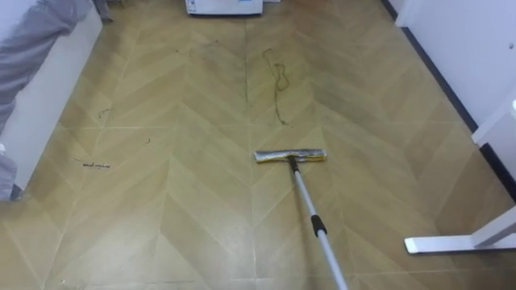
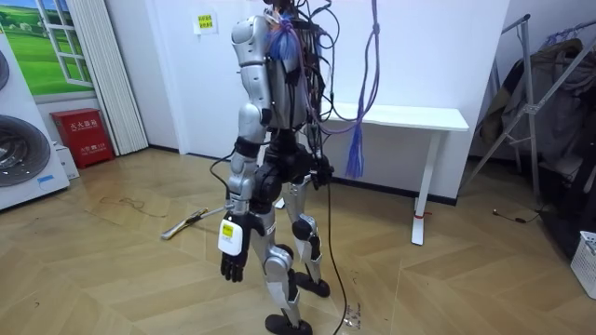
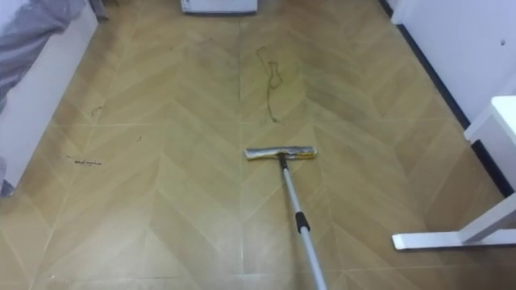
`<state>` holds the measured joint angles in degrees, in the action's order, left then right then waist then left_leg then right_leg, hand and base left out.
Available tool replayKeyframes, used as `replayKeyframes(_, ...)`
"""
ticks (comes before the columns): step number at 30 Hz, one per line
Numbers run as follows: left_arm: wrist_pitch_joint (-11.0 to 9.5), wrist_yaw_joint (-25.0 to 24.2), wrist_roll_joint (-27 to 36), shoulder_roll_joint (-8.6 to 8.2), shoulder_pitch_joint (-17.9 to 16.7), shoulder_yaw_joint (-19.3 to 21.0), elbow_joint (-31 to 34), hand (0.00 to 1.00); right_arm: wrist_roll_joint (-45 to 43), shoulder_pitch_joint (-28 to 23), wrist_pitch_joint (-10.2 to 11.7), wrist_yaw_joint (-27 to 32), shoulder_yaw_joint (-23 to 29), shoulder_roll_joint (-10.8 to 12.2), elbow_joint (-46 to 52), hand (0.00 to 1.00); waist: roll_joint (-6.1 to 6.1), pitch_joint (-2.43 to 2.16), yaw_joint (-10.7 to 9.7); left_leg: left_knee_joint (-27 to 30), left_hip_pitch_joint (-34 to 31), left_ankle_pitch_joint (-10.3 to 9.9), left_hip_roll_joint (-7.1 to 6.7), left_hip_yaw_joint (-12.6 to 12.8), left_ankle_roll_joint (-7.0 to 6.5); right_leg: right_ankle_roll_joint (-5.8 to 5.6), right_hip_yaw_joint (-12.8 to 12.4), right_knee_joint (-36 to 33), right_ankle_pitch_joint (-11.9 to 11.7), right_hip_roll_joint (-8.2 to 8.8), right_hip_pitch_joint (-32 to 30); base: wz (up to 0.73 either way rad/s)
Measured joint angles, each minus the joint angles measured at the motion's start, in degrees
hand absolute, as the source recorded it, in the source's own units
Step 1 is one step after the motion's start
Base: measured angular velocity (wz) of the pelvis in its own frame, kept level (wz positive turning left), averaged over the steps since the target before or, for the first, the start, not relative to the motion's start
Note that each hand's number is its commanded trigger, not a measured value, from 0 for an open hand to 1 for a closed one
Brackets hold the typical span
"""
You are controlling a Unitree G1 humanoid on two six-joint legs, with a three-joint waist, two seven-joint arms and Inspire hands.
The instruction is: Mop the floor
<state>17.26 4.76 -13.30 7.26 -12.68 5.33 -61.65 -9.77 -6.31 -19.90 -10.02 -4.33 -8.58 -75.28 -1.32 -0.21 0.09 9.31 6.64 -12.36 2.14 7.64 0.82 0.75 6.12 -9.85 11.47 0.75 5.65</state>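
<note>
While the humanoid stands upright on the herringbone wood floor (image 1: pixel 161 217), side-on to the room camera and facing the room view's left, the mop (image 1: pixel 300 181) lies out ahead of it. Its flat head (image 1: pixel 290 155) rests on the boards, set crosswise. The pale handle (image 1: pixel 305 197) slants back from the head's middle toward the lower right of the eye views, passing a dark collar (image 1: pixel 319 227) before it runs off the bottom edge. What grips the near end of the handle cannot be told.

The left hand (image 2: pixel 233 265) hangs beside the thigh on the camera's side — fingers loose and pointing down, holding nothing.

Beyond the head, and apart from it, a thin greenish cord (image 1: pixel 278 80) lies over the floor in a loose squiggle. A few dark scraps (image 1: pixel 95 166) lie well off to the left, near a white-sided piece of furniture (image 1: pixel 48 105) draped with grey cloth (image 1: pixel 32 32). On the right, the white foot (image 1: pixel 455 242) of a worktop (image 2: pixel 400 118) rests flat on the floor, near the handle but clear of it.

Seen from the room view, the worktop stands against the wall behind the robot — a washing machine (image 2: pixel 23 154) and a red box (image 2: pixel 82 135) sit at the room view's left, a folding rack (image 2: pixel 545 102) at its right.
</note>
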Motion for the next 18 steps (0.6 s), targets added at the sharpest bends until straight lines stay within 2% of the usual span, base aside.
replayKeyframes(5, -0.13, 0.00, 0.04, -0.11, 2.23, -0.05, -0.06, 0.00, 0.75, 0.73, 0.91, 0.13, -0.11, 0.00, -0.41, 1.00, 0.18, 0.02, -0.14, 1.49, -3.04, 0.01, -0.09, -0.10, -0.01, 0.01, 0.15, -0.62, 0.00, 0.18, -2.75, 0.04)
replayKeyframes(7, -0.32, 0.00, 0.10, -0.24, 3.26, -0.06, -0.09, 0.00, 1.01, 1.77, 1.28, 1.03, -0.18, -0.01, -0.54, 1.00, 0.21, 0.21, -0.11, 2.23, -5.10, 0.02, -0.08, -0.10, -0.02, 0.06, 0.28, -1.26, -0.03, 0.26, -4.75, 0.00)
replayKeyframes(11, -1.60, 0.09, 0.05, -0.04, 5.83, -1.24, -1.54, 0.00, 1.07, 3.53, 1.64, 2.25, -0.62, -0.02, -0.96, 1.00, 0.31, 0.32, -0.21, 4.16, -9.11, 0.02, -0.12, -0.31, -0.03, 0.23, 0.83, -3.55, 0.20, 0.72, -8.86, 0.01)
replayKeyframes(14, -1.85, 0.16, -0.04, 0.17, 7.31, -1.52, -2.83, 0.00, 1.13, 4.58, 2.01, 3.06, -0.58, -0.19, -0.95, 1.00, 0.25, 0.39, -0.80, 6.74, -13.61, -0.01, -0.62, -0.81, -0.08, 0.35, 1.62, -8.18, 1.67, 1.74, -14.10, 0.12)
replayKeyframes(15, -1.82, 0.15, -0.68, 0.25, 7.83, -1.61, -3.39, 0.00, 1.14, 4.84, 2.43, 3.29, -0.57, -0.45, -0.96, 1.00, -0.14, 0.36, -1.06, 8.86, -16.13, -0.20, -0.97, -1.29, -0.36, 0.35, 1.69, -10.60, 2.78, 2.37, -16.67, 0.20)
replayKeyframes(18, -1.48, 0.02, -2.52, 0.28, 8.71, -3.23, -5.12, 0.00, 1.70, 5.16, 3.23, 4.21, -0.59, -1.53, -0.95, 1.00, 0.27, 0.66, -1.34, 16.48, -23.44, -2.53, -1.22, -2.29, -0.65, 0.41, 1.83, -17.99, 5.88, 3.42, -23.65, 0.18)
